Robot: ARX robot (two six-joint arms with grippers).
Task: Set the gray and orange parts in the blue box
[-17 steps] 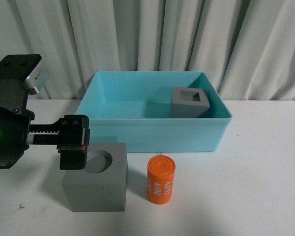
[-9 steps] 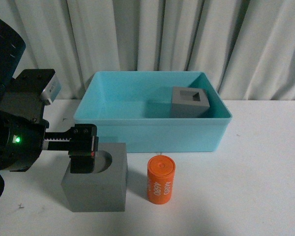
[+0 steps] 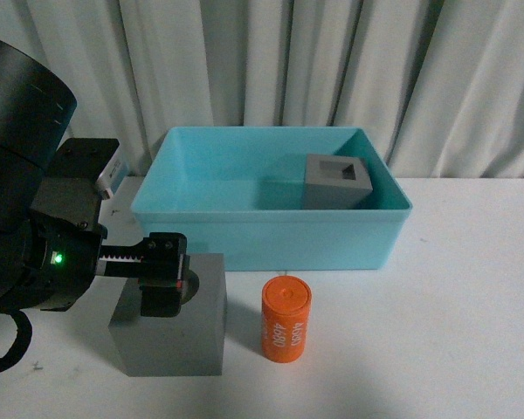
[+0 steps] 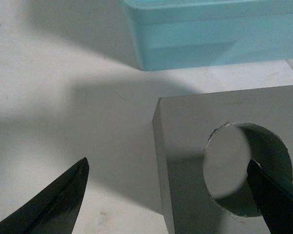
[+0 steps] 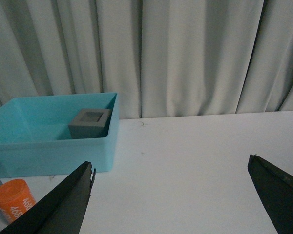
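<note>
The gray cube with a round recess [image 3: 170, 336] stands on the white table in front of the blue box [image 3: 271, 237]. My left gripper [image 3: 162, 284] is open and hovers right over this cube. In the left wrist view [image 4: 167, 163] one finger is beside the cube [image 4: 210, 122] and the other is over its recess. The gray cube with a rectangular recess [image 3: 336, 182] sits inside the box at the back right. The orange cylinder [image 3: 286, 319] stands upright next to the first cube. My right gripper [image 5: 171, 163] is open and empty above bare table.
A pale curtain [image 3: 271, 61] hangs right behind the box. The right wrist view shows the box [image 5: 53, 156], the cube in it [image 5: 90, 123] and the orange cylinder [image 5: 12, 200]. The white table [image 3: 454, 305] stretches to the right of the cylinder.
My left arm has moved right and down, bringing its open gripper from the cube's left edge to over its top. The cubes, cylinder and box have not moved.
</note>
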